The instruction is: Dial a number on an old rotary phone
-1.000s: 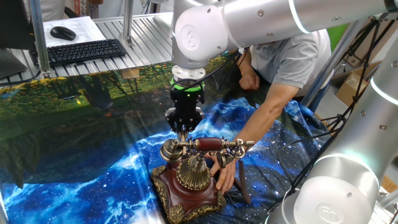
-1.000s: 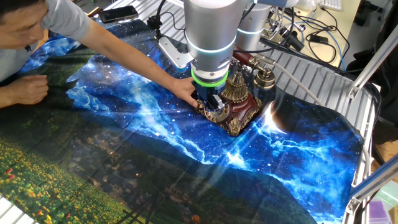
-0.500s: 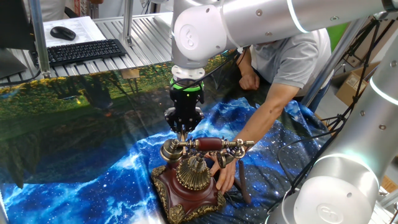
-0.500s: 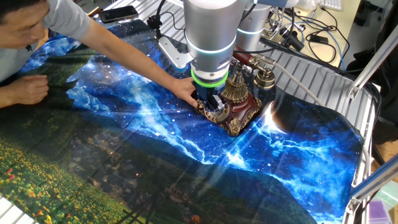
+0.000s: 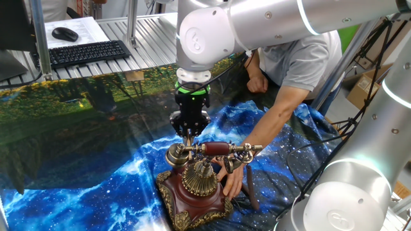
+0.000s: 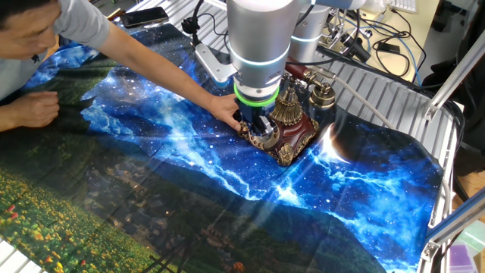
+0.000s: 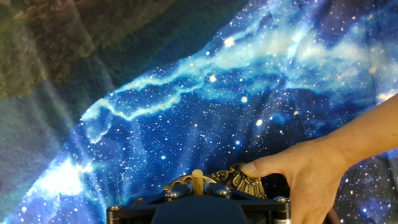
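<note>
Old rotary phone (image 5: 196, 186) on starry cloth (image 6: 364, 174), counter's 5 o'clock in one fixed view. Pincer (image 5: 188, 136) at phone's 12 o'clock edge, by handset (image 5: 212, 151); closed. Person's hand (image 7: 308, 177) steadying base. Handset cradled; dialing apparently not finished, progress unclear.

No legible text or markings anywhere.

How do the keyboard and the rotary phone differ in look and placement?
The keyboard is flat, black and plain; the phone is raised, red-brown with ornate brass trim. The keyboard lies on the bare metal table beyond the cloth; the phone stands on the blue galaxy cloth. A hand touches only the phone.
</note>
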### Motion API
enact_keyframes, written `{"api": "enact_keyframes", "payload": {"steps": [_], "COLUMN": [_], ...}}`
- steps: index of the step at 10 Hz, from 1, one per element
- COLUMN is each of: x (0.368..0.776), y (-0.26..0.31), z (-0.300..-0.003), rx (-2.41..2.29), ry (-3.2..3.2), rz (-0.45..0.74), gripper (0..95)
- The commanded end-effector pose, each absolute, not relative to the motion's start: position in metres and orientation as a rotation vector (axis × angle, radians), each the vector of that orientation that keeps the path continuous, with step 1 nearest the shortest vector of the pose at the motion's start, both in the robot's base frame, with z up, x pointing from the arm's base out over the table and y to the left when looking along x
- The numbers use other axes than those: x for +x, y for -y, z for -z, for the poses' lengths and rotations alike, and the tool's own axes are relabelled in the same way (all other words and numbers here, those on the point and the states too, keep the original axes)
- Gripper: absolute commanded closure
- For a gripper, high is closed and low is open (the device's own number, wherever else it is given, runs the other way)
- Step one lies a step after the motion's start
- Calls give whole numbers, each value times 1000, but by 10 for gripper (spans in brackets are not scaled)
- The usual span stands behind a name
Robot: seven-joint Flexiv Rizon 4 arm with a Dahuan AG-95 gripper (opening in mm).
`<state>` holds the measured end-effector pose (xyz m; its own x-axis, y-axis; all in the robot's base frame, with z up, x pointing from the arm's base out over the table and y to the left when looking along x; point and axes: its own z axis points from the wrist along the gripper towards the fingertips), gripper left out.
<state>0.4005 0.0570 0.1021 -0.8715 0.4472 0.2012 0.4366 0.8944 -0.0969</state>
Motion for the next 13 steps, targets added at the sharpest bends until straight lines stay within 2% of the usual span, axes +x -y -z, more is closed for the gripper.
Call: {"api": "enact_keyframes", "payload": {"steps": [1,13], "x": [401,401], "y": [-57,-64], "z": [-102,-88], "rx": [-682,-722], "ry": [2841,2848], "rz": [-71,-139], "gripper": [950,950]}}
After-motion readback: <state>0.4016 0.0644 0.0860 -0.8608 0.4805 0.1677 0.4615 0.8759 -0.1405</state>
